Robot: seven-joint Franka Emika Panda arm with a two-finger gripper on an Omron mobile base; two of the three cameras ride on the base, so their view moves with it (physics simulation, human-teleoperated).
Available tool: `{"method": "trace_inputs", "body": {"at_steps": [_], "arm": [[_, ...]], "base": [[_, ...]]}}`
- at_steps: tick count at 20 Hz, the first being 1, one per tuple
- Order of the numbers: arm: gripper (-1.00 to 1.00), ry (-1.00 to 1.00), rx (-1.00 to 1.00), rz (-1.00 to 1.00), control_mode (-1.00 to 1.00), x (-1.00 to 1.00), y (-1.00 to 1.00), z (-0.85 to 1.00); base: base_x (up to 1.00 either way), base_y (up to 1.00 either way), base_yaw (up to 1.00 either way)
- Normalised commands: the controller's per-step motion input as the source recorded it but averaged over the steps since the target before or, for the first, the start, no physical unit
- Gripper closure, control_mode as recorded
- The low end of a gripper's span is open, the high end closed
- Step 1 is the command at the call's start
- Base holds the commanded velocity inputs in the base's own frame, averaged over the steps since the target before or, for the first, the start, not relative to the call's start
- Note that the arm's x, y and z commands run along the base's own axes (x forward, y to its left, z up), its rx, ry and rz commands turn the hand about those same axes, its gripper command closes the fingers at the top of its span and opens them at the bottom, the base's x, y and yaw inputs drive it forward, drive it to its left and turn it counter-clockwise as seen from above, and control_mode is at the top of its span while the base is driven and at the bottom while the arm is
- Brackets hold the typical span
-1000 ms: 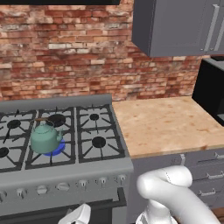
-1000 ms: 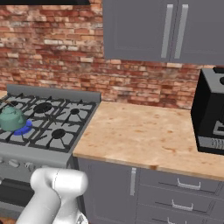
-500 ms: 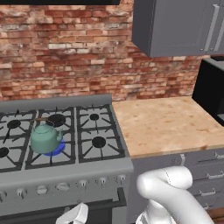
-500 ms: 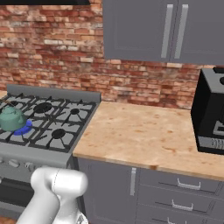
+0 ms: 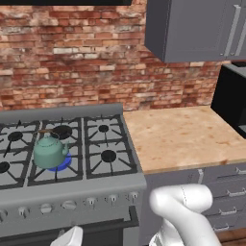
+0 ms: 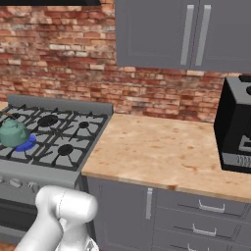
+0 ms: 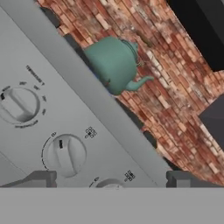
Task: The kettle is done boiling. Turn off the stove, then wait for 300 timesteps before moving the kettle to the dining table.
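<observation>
1. While the kettle [image 5: 49, 151] sits on the stove [image 5: 72, 190], it stands on a front burner grate over a blue flame [image 5: 63, 162], left of the range's middle.
2. Seen from the right base view, the kettle [image 6: 12, 133] is at the stove's [image 6: 44, 172] left side, well apart from the wood-topped counter [image 6: 162, 152] that adjoins the stove on its right.
3. Gripper [image 7: 111, 183]: jaws spread wide and holding nothing, poised close to the stove's front panel [image 7: 52, 109], with one knob [image 7: 65, 155] just beyond the fingertips and another knob [image 7: 17, 104] beside it.
4. Hand view: the kettle [image 7: 114, 63] appears beyond the panel's edge, its spout set against the brick wall [image 7: 166, 87].
5. A black coffee machine rests on the counter, far from the stove.
</observation>
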Motion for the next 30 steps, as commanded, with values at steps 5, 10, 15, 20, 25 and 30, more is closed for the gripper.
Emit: {"method": "trace_inputs", "body": {"at_steps": [5, 10, 15, 20, 25, 30], "arm": [[-1.0, 0.0, 0.0, 0.0, -1.0, 0.02, 0.39, -0.2], [-1.0, 0.0, 0.0, 0.01, -1.0, 0.06, 0.3, -0.31], [-1.0, 0.0, 0.0, 0.01, -1.0, 0.01, 0.08, -0.11], [-1.0, 0.0, 0.0, 0.0, -1.0, 0.13, 0.02, 0.0], [-1.0, 0.0, 0.0, 0.0, -1.0, 0.02, 0.0, -0.05], [-1.0, 0.0, 0.0, 0.0, -1.0, 0.05, 0.0, -0.07]], "base": [[0.0, 0.0, 0.0], [0.0, 0.0, 0.0], [0.0, 0.0, 0.0], [0.0, 0.0, 0.0], [0.0, 0.0, 0.0], [0.0, 0.0, 0.0]]}}
